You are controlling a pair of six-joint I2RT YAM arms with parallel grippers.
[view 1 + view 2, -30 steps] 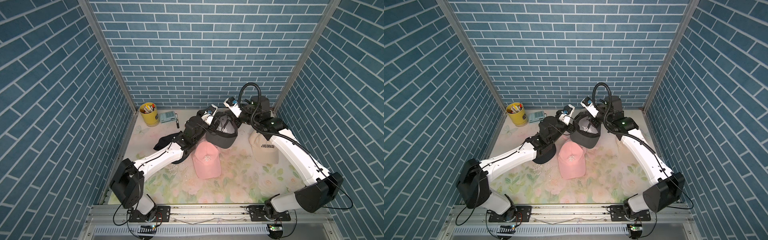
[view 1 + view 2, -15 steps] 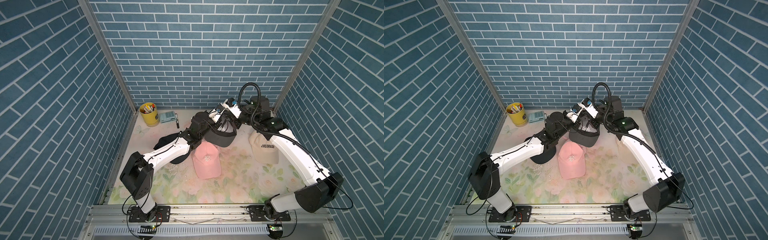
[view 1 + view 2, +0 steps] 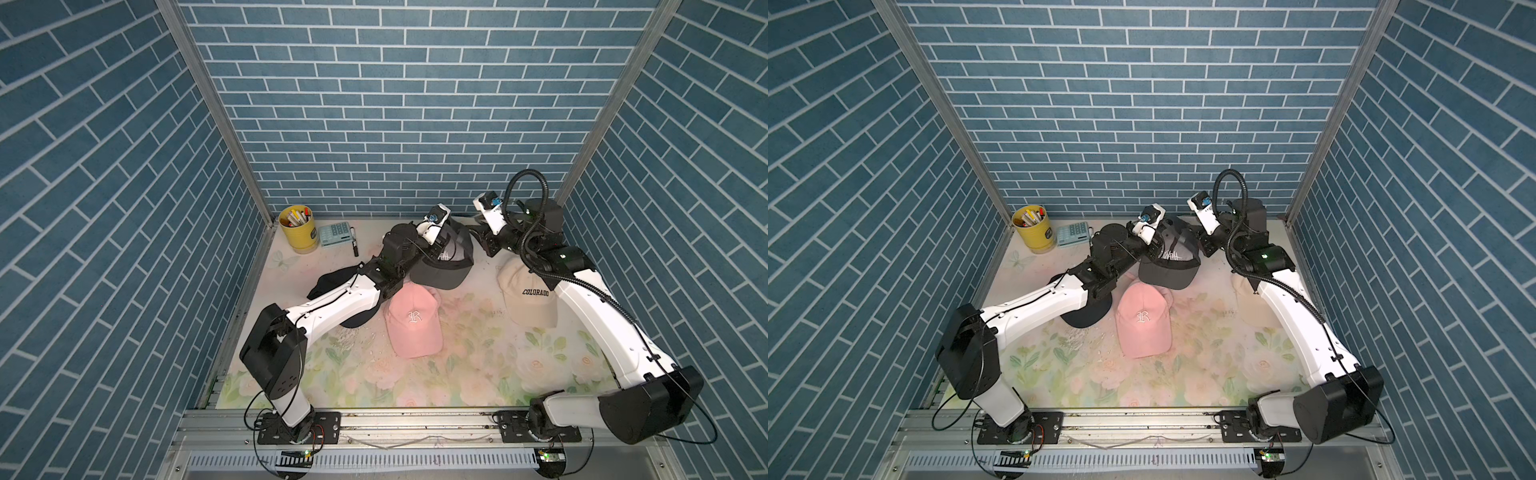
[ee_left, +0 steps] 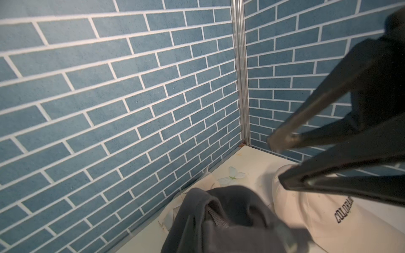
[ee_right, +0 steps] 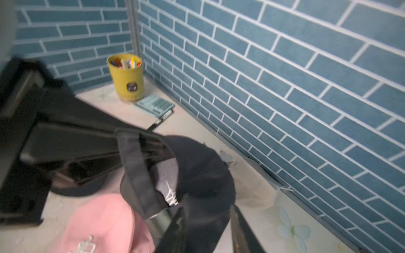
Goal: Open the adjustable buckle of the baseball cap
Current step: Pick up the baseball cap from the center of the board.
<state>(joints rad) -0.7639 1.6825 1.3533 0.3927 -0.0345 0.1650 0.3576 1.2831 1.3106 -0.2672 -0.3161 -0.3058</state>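
Observation:
A dark grey baseball cap (image 3: 446,266) (image 3: 1169,266) hangs above the mat at the back centre. My left gripper (image 3: 439,248) is shut on the cap's rear edge; in the left wrist view the cap's fabric (image 4: 230,219) hides its jaws. The right wrist view shows the cap's back strap (image 5: 135,166) ending in a metal buckle (image 5: 157,219). My right gripper (image 5: 208,232) (image 3: 484,245) stands open just to the right of the cap, with nothing clamped. Its fingers (image 4: 306,122) also show apart in the left wrist view.
A pink cap (image 3: 411,324) lies mid-mat, a beige COLORADO cap (image 3: 528,299) under the right arm, a black cap (image 3: 332,278) under the left arm. At the back left corner are a yellow pen cup (image 3: 298,228) and a calculator (image 3: 336,235). Brick walls enclose three sides.
My left gripper moved in to the lifted cap and shut on it. My right gripper then let go of the cap, opened and drew back to the right.

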